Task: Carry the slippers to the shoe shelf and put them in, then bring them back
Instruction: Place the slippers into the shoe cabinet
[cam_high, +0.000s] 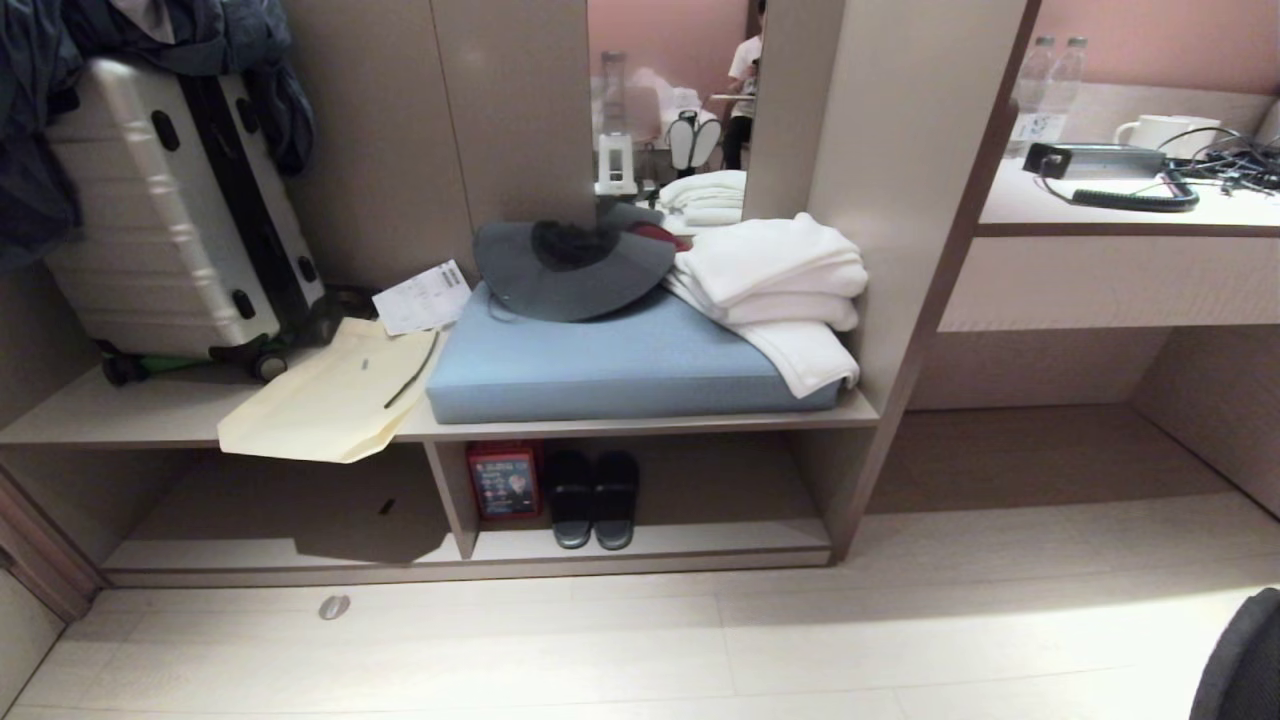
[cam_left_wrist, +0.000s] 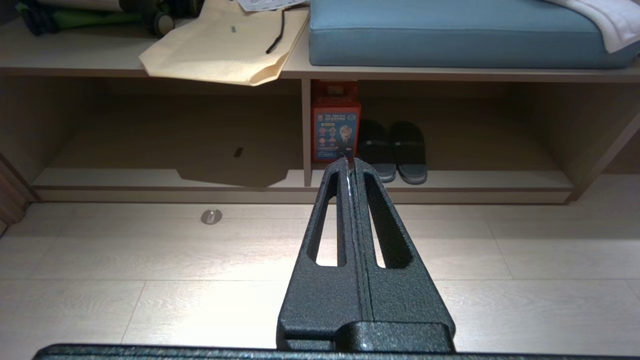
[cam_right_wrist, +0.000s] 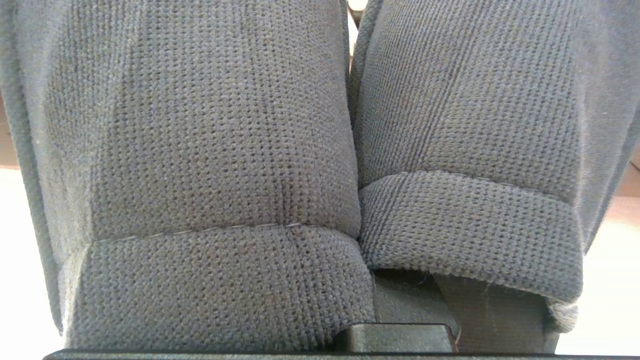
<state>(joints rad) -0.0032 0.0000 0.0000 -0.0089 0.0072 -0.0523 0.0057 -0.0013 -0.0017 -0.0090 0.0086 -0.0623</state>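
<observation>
The slippers (cam_right_wrist: 320, 150) are held by the right pincer, pressed together on them: in the right wrist view the two ribbed grey-blue bands fill nearly the whole picture, side by side and touching, close before the camera. The pincer's own fingers are hidden behind the fabric. The left pincer (cam_left_wrist: 350, 167) is seen pressed together and empty, hanging above the pale floor (cam_high: 700, 640) and pointing toward the shelf (cam_high: 650, 542). Neither arm is seen from the head.

The shelf's right compartment, beside the divider (cam_high: 450, 495), is already taken up in part: a red box (cam_high: 504, 480) stands against the divider, and black sandals (cam_high: 592, 497) lie just beside it, toes outward. To the right of the sandals the floor board is bare. The left compartment holds only shadow and a small dark scrap.

Judged from this, the slippers have been picked up and brought before the shelf, but are not yet set in. What is left: the placing inside, probably in the free part of a compartment, the release, a fresh grasp, and the carrying back. The task is thus reckoned to be in its first half.
</observation>
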